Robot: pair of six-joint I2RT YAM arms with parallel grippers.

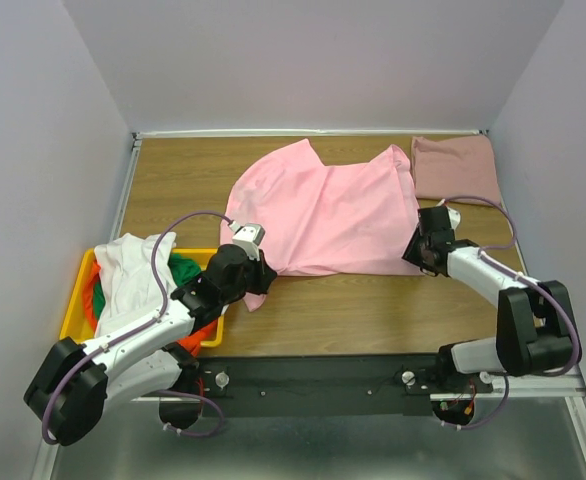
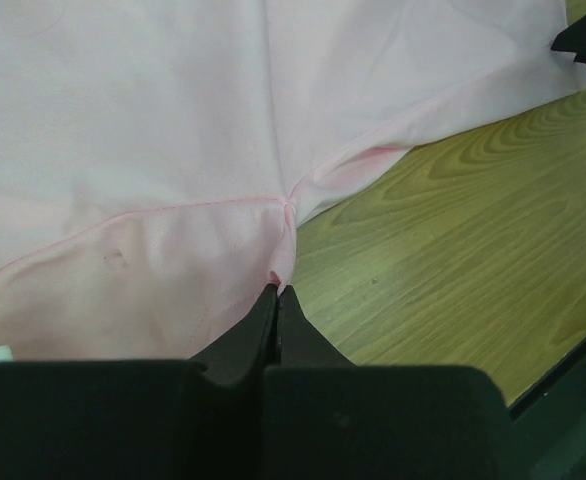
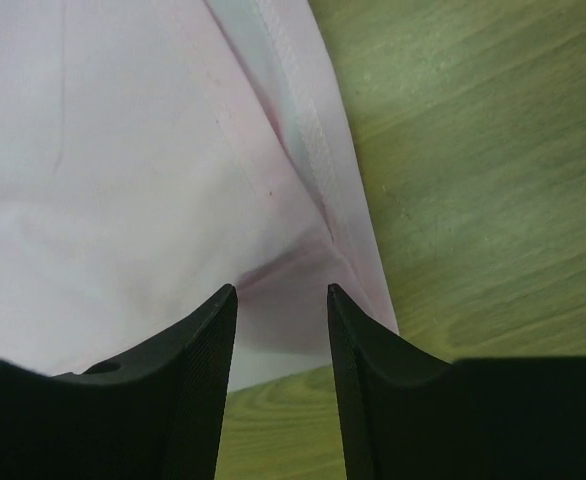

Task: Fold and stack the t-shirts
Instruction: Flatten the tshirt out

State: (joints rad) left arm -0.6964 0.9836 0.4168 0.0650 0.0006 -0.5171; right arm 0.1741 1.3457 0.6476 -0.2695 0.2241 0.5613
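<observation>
the bright pink t-shirt (image 1: 323, 215) lies spread across the middle of the desk (image 1: 373, 310). the left arm stretches low and forward, and the left gripper (image 2: 278, 290) pinches the shirt's near-left corner. the right arm bends inward. the right gripper (image 3: 281, 295) is spread, straddling the shirt's right hem. the dusty rose t-shirt (image 1: 456, 168) sits folded in the far right corner.

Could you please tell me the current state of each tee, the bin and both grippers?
Pink tee: spread out on the table, unfolded.
Rose tee: folded, far right corner.
White tee: bunched in the bin.
Orange tee: bunched in the bin.
Green tee: bunched in the bin.
Bin: holding three tees.
Left gripper: shut on the pink tee.
Right gripper: open, over the pink tee's edge.
</observation>
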